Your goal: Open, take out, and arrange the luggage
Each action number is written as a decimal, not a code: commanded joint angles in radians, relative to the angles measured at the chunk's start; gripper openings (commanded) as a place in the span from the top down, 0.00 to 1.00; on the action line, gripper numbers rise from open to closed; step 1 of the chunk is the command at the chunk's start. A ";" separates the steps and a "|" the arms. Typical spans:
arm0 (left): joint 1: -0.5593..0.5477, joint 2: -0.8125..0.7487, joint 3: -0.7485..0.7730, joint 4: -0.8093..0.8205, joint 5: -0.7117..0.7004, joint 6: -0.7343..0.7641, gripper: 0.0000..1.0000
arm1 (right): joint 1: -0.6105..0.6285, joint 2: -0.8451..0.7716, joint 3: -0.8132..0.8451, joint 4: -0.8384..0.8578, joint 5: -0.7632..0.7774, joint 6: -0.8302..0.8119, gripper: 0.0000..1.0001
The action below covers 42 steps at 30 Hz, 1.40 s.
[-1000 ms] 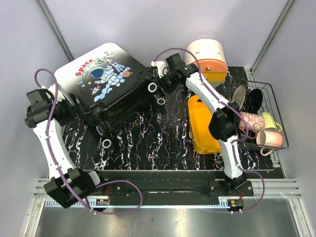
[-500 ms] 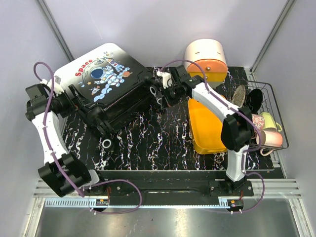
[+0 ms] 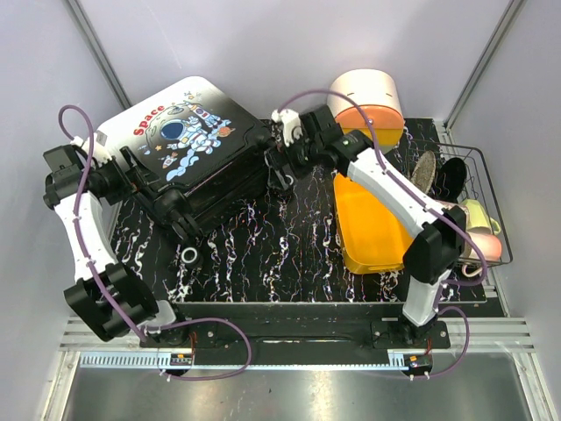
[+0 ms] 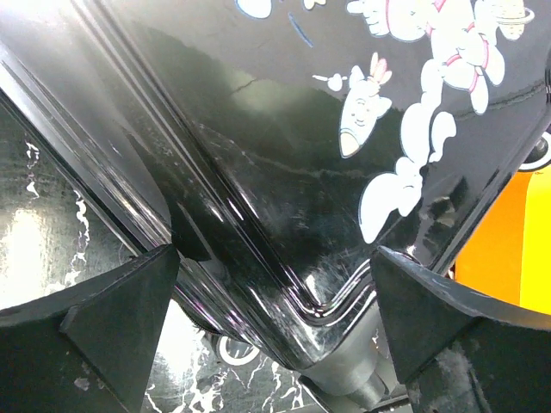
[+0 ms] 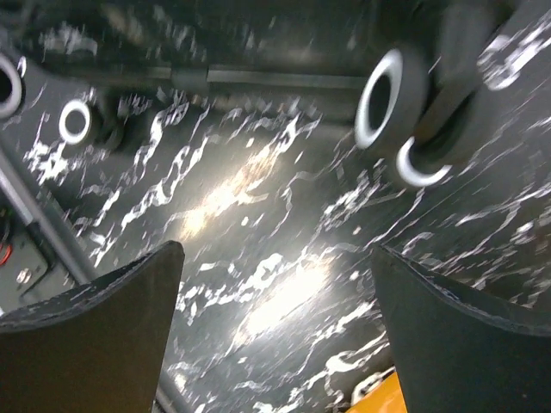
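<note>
The luggage (image 3: 188, 140) lies flat and slanted at the back left of the table, astronaut print and red "Space" facing up, its wheels (image 3: 188, 254) toward the front. My left gripper (image 3: 131, 173) is at its left corner. In the left wrist view the jaws stand wide open (image 4: 275, 323) with the glossy black shell corner (image 4: 293, 224) between them, gaps showing on both sides. My right gripper (image 3: 279, 165) hovers by the wheels on the case's right end. It is open (image 5: 275, 335) over bare marbled tabletop, with two wheels (image 5: 392, 99) just beyond.
An orange tray (image 3: 372, 224) lies right of centre. A white-and-orange rounded box (image 3: 368, 105) stands at the back. A wire basket (image 3: 491, 189) with cups and dark items sits at the right edge. Grey walls close in on both sides.
The right gripper rose a little by the case's wheels, its jaws opening wide. The left arm's elbow moved toward the suitcase corner; its jaws stayed open.
</note>
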 commanded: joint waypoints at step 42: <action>0.042 -0.011 0.093 0.021 0.144 -0.145 0.01 | -0.023 0.160 0.102 0.054 -0.010 0.053 1.00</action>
